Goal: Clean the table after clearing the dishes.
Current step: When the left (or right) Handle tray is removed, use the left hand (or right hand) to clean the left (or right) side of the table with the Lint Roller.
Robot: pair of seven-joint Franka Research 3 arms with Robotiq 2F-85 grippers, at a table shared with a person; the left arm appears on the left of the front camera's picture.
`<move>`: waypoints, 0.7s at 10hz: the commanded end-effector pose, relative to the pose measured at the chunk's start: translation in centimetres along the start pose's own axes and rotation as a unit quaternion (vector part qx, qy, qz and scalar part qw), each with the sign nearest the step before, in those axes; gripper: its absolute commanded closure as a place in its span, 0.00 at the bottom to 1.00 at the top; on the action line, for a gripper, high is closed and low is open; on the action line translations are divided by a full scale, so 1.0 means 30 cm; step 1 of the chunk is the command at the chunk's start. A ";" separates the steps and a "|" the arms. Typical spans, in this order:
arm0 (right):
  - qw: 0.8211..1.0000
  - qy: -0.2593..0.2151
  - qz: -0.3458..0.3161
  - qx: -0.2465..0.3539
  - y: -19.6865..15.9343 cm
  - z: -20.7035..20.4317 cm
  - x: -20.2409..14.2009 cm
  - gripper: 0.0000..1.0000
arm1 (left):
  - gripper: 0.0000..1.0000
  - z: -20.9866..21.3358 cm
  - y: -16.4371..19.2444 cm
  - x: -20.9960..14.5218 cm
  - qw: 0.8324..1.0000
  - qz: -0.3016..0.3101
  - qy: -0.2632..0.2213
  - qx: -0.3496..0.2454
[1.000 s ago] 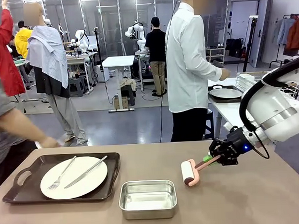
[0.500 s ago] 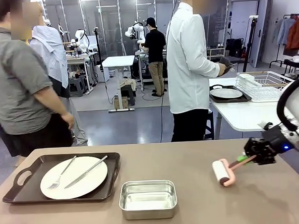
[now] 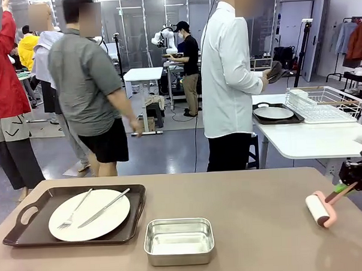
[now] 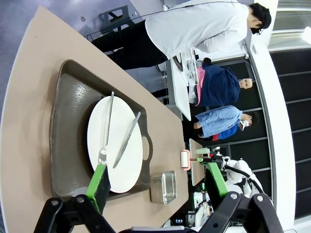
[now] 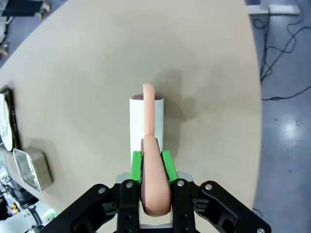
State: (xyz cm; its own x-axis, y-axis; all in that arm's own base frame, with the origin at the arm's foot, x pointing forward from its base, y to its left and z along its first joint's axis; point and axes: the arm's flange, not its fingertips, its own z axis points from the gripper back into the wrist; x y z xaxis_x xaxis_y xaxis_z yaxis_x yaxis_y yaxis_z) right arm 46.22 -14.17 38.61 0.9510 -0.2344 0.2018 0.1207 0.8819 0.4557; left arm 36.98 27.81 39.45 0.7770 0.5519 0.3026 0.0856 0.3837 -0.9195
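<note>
On the taupe table (image 3: 256,198) a dark brown tray (image 3: 29,229) at the left holds a white plate (image 3: 109,219) with a fork (image 3: 74,210) and a knife (image 3: 103,208). My right gripper (image 3: 347,187) is at the table's right edge, shut on the handle of a pink lint roller (image 3: 320,210) whose white roll rests on the tabletop. In the right wrist view the roller (image 5: 146,121) lies straight ahead of the right gripper (image 5: 152,167). My left gripper (image 4: 156,179) is open, hovering near the tray (image 4: 68,141) and plate (image 4: 121,155).
A small steel pan (image 3: 178,240) sits at the front middle of the table. A person in a white shirt (image 3: 226,79) stands at the far side, facing a white table (image 3: 301,139) with a wire rack (image 3: 324,102) and another tray with a plate (image 3: 273,113).
My right gripper has drawn the lint roller across the table from the middle to the right edge. The person in grey has walked away from the table's left end.
</note>
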 end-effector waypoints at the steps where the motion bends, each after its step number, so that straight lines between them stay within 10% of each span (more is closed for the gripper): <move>1: 1.000 -0.009 0.014 0.001 0.060 0.042 -0.034 0.79 | 0.00 0.009 -0.002 -0.002 1.000 -0.001 0.000 -0.008; 7: 0.987 -0.028 0.152 -0.045 0.453 0.325 -0.109 0.79 | 0.00 0.009 -0.002 -0.002 1.000 -0.001 0.000 -0.008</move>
State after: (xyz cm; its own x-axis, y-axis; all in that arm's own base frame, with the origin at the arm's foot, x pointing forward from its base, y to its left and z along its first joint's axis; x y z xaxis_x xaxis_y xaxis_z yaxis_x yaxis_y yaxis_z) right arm 42.29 -6.21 53.16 0.9087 0.0208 0.4169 -0.1537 0.9452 0.2879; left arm 36.97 27.82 39.45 0.7770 0.5521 0.3026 0.0857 0.3835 -0.9196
